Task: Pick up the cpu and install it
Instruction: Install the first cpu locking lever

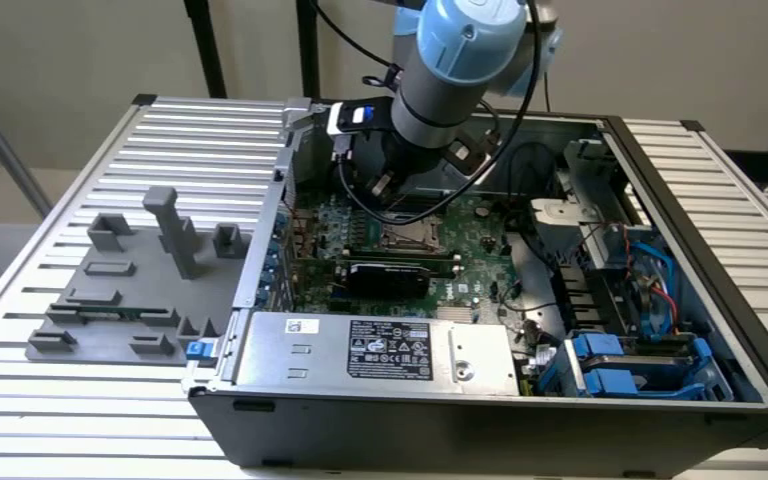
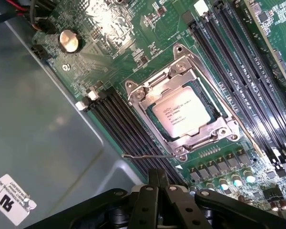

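Hovers above cpu in socket, mid-frame, jaws pressed together, empty; could jam it crooked if pushed down off-square.

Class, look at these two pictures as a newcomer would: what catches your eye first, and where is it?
The big blue-jointed robot arm reaches down into the open computer case in the middle of the exterior view. In the wrist view, the silvery cpu lies inside its metal socket frame on the green motherboard. The gripper is shut and empty close by.
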You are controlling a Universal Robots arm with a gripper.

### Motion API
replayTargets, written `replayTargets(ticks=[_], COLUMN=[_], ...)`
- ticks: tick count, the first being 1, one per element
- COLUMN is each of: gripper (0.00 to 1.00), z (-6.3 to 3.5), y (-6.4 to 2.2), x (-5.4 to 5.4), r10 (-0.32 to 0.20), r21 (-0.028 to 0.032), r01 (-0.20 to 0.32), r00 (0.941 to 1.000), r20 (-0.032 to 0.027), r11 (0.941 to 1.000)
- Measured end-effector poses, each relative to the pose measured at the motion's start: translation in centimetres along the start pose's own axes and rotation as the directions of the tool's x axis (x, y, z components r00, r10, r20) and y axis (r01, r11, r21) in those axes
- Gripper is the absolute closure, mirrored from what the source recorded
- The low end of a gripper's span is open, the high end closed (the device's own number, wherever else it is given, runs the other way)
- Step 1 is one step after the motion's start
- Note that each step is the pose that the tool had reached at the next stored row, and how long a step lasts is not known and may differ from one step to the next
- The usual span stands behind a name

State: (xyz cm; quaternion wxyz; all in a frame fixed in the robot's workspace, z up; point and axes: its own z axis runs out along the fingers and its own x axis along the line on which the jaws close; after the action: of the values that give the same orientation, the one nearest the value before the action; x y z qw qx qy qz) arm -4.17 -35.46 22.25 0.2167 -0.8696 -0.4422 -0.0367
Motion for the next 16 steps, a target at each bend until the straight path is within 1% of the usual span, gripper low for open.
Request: replayTargets(ticks=[1, 2, 9, 12, 14, 16], gripper=[0.89, 0.89, 0.89, 0.89, 0.89, 0.89], z=[0.09, 0.13, 0.19, 0.38, 0.57, 0.81], y=[-0.01, 0.00, 0.01, 0.00, -0.02, -0.05], x=[0.03, 0.04, 0.04, 0.07, 0.14, 0.23], r10=[0.001, 0.001, 0.001, 0.001, 0.002, 0.003], r21=[-0.0023, -0.0033, -0.0037, -0.0051, -0.0080, -0.0126], r01=[-0.001, -0.001, -0.001, -0.001, -0.002, -0.003], r00=[1.0000, 1.0000, 1.0000, 1.0000, 0.9999, 0.9999], r20=[0.0034, 0.0048, 0.0052, 0.0070, 0.0108, 0.0166], r11=[1.0000, 1.0000, 1.0000, 1.0000, 1.0000, 0.9999])
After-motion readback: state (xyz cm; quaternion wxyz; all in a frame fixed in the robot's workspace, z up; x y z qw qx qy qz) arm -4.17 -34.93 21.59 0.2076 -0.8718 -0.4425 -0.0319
